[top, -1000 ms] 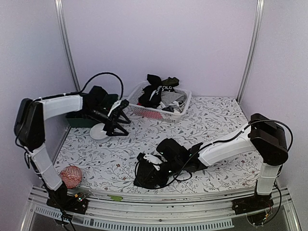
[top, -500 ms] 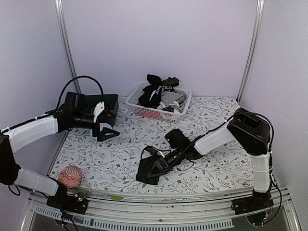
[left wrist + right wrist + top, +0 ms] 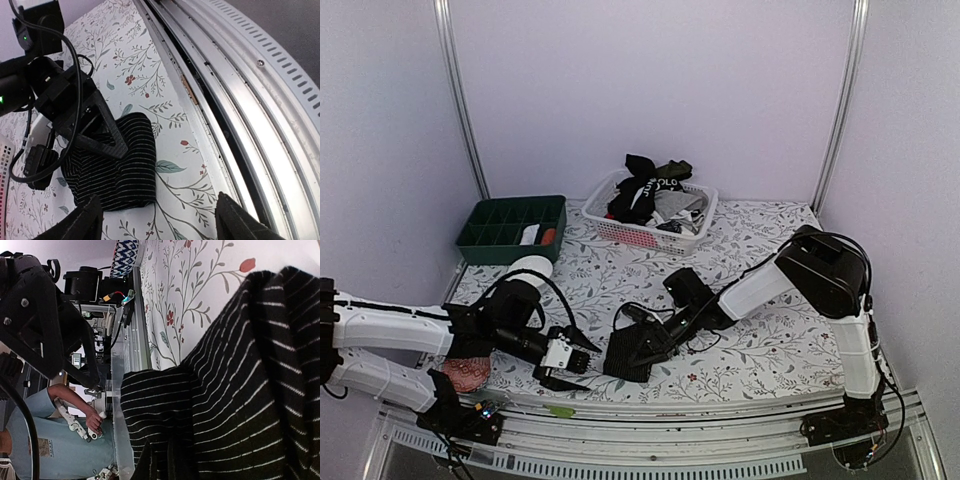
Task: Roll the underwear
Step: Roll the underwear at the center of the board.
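Jaws from above: left gripper [image 3: 578,362] spread wide just beside the striped underwear [image 3: 623,365] at the front edge, right gripper [image 3: 640,340] pinched together on it. Basket [image 3: 695,232] holds a heap [image 3: 645,190] of garments; tray [image 3: 480,238] holds two small items. At my left wrist, fingertips [image 3: 87,222] apart, underwear [image 3: 125,180] ahead under the right gripper [image 3: 107,140]. At my right wrist, striped folds [image 3: 240,390] fill the view.

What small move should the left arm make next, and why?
Probably move the open left gripper to the right onto the free edge of the striped underwear. It hangs just short of the cloth, while the right gripper pinches its other side.
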Available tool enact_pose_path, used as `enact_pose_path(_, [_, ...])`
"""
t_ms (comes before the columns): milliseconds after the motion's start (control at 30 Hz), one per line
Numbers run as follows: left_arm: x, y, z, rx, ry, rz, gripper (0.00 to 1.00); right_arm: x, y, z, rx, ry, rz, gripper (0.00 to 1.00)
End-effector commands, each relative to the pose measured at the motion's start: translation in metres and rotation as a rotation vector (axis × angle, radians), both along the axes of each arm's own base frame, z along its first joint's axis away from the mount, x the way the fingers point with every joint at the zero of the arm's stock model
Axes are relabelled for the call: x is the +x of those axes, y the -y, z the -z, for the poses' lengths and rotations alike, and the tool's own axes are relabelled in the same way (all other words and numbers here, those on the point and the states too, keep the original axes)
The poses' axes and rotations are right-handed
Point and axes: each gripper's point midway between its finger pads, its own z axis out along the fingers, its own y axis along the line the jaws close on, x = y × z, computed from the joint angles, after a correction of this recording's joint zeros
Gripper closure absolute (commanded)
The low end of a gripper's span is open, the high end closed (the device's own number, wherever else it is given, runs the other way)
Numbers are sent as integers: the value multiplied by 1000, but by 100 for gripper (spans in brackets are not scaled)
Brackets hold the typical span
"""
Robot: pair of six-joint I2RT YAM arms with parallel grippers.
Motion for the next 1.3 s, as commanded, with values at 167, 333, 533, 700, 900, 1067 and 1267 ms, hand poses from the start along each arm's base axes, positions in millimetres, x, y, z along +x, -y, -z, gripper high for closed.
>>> enact_pose_path(167, [16, 41, 12, -2, 148, 10, 35, 1, 29, 78, -281, -85, 114, 100])
enact_pose_path(333, [26, 52, 22, 27, 163, -20, 38, 0, 30, 79, -283, -90, 113, 100])
enact_pose_path(533, [27, 56, 37, 81, 103, -29, 51, 0, 31, 81, -283, -83, 117, 100])
enact_pose_path(700, [24, 53, 53, 198, -18, -35, 73, 6, 29, 71, -244, -48, 134, 100])
enact_pose_path(900, [24, 56, 56, 264, -84, -27, 92, 29, 39, 52, -206, -32, 219, 84])
enact_pose_path(1067, [21, 53, 66, 354, -162, -1, 100, 57, 51, 24, -164, -23, 296, 68])
enact_pose_path(1267, [19, 47, 67, 424, -339, 12, 100, 69, 67, -10, -127, 91, 361, 57])
